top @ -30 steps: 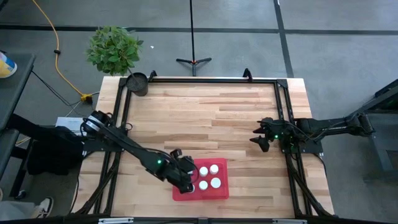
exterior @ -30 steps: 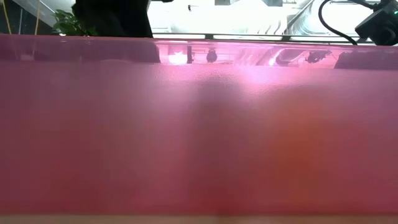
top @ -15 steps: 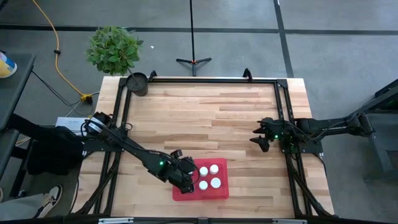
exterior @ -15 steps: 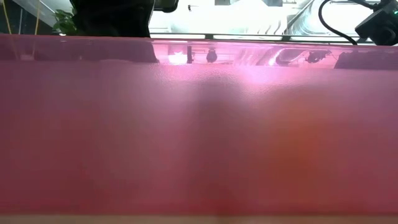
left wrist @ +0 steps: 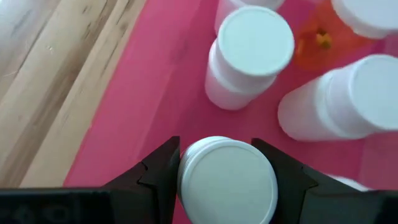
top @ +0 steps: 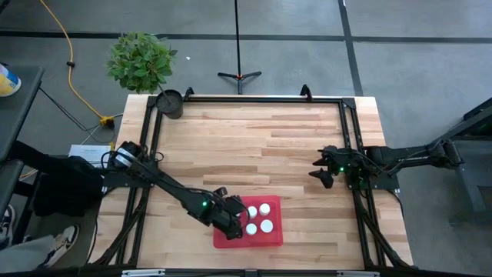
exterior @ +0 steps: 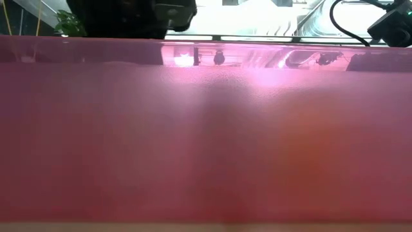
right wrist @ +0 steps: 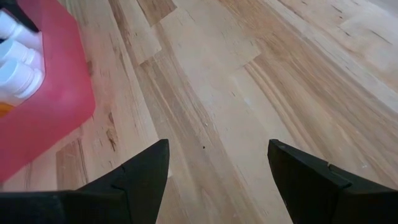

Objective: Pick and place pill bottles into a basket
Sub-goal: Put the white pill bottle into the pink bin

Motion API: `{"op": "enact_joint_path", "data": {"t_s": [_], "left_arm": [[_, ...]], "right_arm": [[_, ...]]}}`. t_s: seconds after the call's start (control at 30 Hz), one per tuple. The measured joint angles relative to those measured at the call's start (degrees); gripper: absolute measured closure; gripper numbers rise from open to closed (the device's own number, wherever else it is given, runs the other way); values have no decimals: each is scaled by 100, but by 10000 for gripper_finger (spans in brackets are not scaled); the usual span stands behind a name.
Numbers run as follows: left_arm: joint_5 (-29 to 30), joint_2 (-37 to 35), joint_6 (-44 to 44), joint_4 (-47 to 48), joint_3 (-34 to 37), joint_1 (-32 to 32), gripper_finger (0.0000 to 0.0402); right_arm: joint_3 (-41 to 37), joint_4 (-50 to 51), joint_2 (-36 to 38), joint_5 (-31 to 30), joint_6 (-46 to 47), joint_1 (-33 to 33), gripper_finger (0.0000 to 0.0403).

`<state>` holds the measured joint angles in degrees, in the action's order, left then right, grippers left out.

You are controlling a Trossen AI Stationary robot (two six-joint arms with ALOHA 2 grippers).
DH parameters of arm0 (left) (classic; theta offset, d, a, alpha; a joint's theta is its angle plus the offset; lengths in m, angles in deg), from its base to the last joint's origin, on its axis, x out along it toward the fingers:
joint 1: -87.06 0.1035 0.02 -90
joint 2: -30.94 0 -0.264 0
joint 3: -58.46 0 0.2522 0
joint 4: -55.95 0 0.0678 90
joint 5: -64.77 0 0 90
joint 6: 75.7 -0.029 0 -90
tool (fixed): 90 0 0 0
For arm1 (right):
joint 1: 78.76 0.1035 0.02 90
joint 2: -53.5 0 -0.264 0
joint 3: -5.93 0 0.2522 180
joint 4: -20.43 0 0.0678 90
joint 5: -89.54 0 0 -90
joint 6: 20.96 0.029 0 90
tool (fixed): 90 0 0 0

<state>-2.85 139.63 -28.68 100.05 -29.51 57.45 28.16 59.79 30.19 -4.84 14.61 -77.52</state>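
Five white-capped pill bottles (top: 259, 217) stood in the red basket (top: 269, 237) while the left gripper (left wrist: 219, 180) pinched another bottle (left wrist: 227, 180) over it; the right gripper (right wrist: 217, 177) waited with fingers spread above bare table (top: 254, 146).

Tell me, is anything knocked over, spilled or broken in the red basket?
Nothing stands out. The pill bottles in the basket stand upright with caps on, nothing spilled. The left gripper holds one more bottle above the basket floor; the right gripper waits, open, over bare table.
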Motion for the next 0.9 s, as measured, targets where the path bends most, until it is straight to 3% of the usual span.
{"op": "enact_joint_path", "data": {"t_s": [0.57, 0.9], "left_arm": [[-497, 307, -157, -526, -20, 379, 190], [-682, 346, -177, -386, 7, 375, 121]], "right_arm": [[0, 9, 2, 139, -109, 0, 139], [0, 17, 2, 227, -247, 0, 139]]}}
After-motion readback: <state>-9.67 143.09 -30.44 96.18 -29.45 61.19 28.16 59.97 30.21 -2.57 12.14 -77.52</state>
